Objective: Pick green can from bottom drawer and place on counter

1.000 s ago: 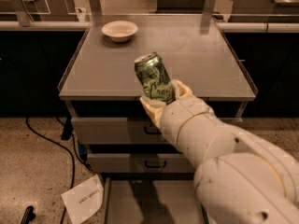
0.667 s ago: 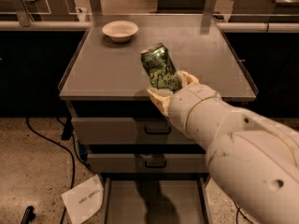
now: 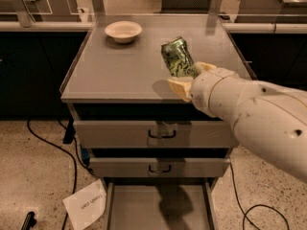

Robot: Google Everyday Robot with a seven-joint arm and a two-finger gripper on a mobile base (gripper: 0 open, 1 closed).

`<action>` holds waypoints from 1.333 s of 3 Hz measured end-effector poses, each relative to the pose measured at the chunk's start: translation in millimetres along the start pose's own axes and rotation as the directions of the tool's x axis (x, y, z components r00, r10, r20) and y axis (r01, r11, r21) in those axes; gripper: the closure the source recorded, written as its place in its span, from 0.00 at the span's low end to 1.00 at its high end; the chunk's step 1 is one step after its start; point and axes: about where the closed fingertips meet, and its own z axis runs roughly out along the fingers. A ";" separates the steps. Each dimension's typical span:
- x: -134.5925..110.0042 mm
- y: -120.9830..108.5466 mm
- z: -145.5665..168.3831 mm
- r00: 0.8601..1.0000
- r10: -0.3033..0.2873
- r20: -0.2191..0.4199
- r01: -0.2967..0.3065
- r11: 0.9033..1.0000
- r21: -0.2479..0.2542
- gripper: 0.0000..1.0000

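Note:
The green can (image 3: 176, 57), green with a pale mottled pattern, is tilted and held in my gripper (image 3: 188, 78) above the front right part of the counter (image 3: 120, 71). The cream fingers (image 3: 180, 86) are shut around the can's lower end. My white arm (image 3: 254, 116) comes in from the lower right. The bottom drawer (image 3: 158, 207) is pulled open below, its flat grey tray showing only the arm's shadow.
A cream bowl (image 3: 123, 31) stands at the back left of the counter. Two handled drawers (image 3: 160, 134) are shut above the bottom one. A white paper sheet (image 3: 85, 204) and black cables (image 3: 57, 147) lie on the speckled floor.
My gripper has carried the green can to the right and a little farther over the counter. The can stays gripped and tilted.

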 end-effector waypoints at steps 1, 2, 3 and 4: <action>-5.3 -11.7 37.7 1.000 -0.002 -0.019 0.001 0.999 -0.034 1.00; -17.6 5.7 50.3 1.000 -0.025 -0.006 0.024 0.998 -0.064 1.00; -19.6 17.4 59.4 1.000 -0.018 0.013 0.019 0.995 -0.095 1.00; -2.1 -32.1 101.6 0.999 0.040 0.035 -0.037 0.994 -0.099 1.00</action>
